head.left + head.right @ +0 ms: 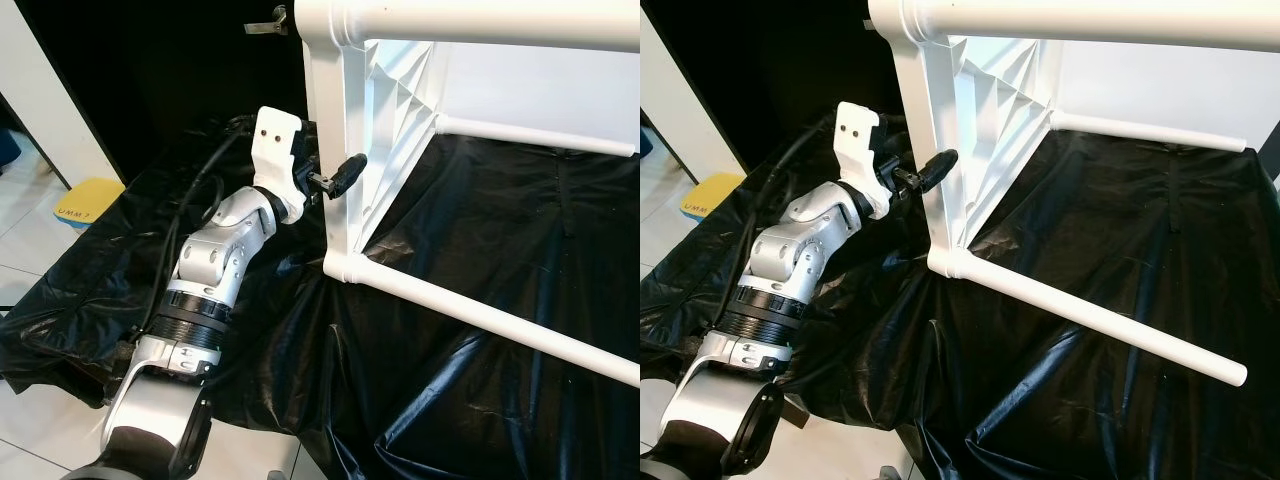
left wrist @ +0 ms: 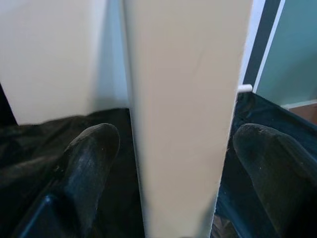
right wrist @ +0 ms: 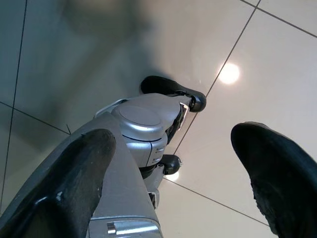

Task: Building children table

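A white children's table (image 1: pixel 400 100) lies on its side on a black plastic sheet (image 1: pixel 480 410). One round leg (image 1: pixel 480 315) runs low toward the right and another (image 1: pixel 1160 132) lies farther back. My left gripper (image 1: pixel 335 180) reaches in from the left at the upright edge of the table's top. In the left wrist view the left gripper (image 2: pixel 181 148) is open, its two fingers (image 2: pixel 94 148) straddling the white edge (image 2: pixel 188 99). My right gripper (image 3: pixel 173 163) hangs open with nothing in it over the tiled floor (image 3: pixel 124 44), beside my own leg (image 3: pixel 143 124).
The black sheet is crumpled and spreads over a raised work table under the children's table. A yellow pad (image 1: pixel 88 202) lies on the white tiles at the left. Behind stand a dark wall with a metal handle (image 1: pixel 270 22) and a white panel (image 1: pixel 50 90).
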### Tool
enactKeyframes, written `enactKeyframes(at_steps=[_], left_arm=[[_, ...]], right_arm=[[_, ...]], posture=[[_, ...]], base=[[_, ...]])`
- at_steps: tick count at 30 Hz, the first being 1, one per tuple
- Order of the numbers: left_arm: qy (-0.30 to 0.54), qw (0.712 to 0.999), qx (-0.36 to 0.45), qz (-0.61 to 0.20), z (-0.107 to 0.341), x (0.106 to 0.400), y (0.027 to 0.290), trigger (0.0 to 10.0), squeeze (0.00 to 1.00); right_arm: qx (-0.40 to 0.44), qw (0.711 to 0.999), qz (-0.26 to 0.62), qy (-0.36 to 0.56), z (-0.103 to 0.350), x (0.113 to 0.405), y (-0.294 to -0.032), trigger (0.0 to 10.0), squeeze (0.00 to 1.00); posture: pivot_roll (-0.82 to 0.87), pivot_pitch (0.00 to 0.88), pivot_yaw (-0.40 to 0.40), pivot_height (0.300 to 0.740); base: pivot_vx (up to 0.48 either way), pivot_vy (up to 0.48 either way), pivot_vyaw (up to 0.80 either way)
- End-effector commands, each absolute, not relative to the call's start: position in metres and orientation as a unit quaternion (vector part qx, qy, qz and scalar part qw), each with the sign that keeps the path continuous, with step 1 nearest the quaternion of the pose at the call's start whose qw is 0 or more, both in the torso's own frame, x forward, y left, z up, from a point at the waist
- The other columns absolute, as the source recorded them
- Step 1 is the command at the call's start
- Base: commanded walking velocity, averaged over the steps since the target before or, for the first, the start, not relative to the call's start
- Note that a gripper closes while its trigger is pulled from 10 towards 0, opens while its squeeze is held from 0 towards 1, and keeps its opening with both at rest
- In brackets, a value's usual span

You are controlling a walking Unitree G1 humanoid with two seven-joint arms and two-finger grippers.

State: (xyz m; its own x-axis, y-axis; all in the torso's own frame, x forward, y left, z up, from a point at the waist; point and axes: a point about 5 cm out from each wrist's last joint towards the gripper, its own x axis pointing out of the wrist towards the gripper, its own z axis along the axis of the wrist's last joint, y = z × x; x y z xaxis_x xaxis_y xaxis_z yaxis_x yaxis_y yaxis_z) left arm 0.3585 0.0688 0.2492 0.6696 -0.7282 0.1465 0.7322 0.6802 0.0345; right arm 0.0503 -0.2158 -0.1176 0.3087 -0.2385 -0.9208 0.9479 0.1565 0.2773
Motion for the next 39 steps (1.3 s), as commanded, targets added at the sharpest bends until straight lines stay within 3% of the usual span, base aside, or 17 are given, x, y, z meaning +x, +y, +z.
enactKeyframes(at_steps=[1, 16, 30, 37, 38, 39], left_arm=[[-0.078, 0.907, -0.003, -0.415, 0.251, 0.359, 0.066, 10.0, 0.00], [-0.069, 0.952, -0.036, -0.297, 0.251, 0.392, 0.065, 10.0, 0.00], [-0.076, 0.969, -0.078, -0.223, 0.258, 0.407, 0.066, 10.0, 0.00], [-0.086, 0.965, -0.094, -0.229, 0.260, 0.407, 0.065, 10.0, 0.00], [-0.089, 0.963, -0.096, -0.234, 0.260, 0.406, 0.065, 2.7, 0.00], [-0.092, 0.961, -0.101, -0.239, 0.260, 0.405, 0.066, 0.0, 0.00]], right_arm=[[-0.021, 0.859, -0.009, 0.511, -0.103, 0.134, -0.188, 10.0, 0.00], [-0.023, 0.861, -0.008, 0.508, -0.102, 0.136, -0.188, 10.0, 0.00], [-0.021, 0.862, -0.010, 0.506, -0.102, 0.137, -0.187, 10.0, 0.00], [-0.021, 0.862, -0.010, 0.506, -0.102, 0.137, -0.186, 10.0, 0.00], [-0.021, 0.862, -0.009, 0.506, -0.102, 0.138, -0.186, 10.0, 0.00], [-0.020, 0.862, -0.009, 0.506, -0.102, 0.138, -0.185, 10.0, 0.00]], posture=[[0.02, 0.028, 0.049, 0.740], [0.02, 0.030, 0.054, 0.740], [0.02, 0.032, 0.064, 0.740], [0.02, 0.030, 0.066, 0.740], [0.02, 0.028, 0.067, 0.740], [0.02, 0.028, 0.068, 0.740]], base=[[0.000, 0.000, 0.00], [0.000, 0.000, 0.00], [0.000, 0.000, 0.00], [0.000, 0.000, 0.00], [0.000, 0.000, 0.00], [0.000, 0.000, 0.00]])
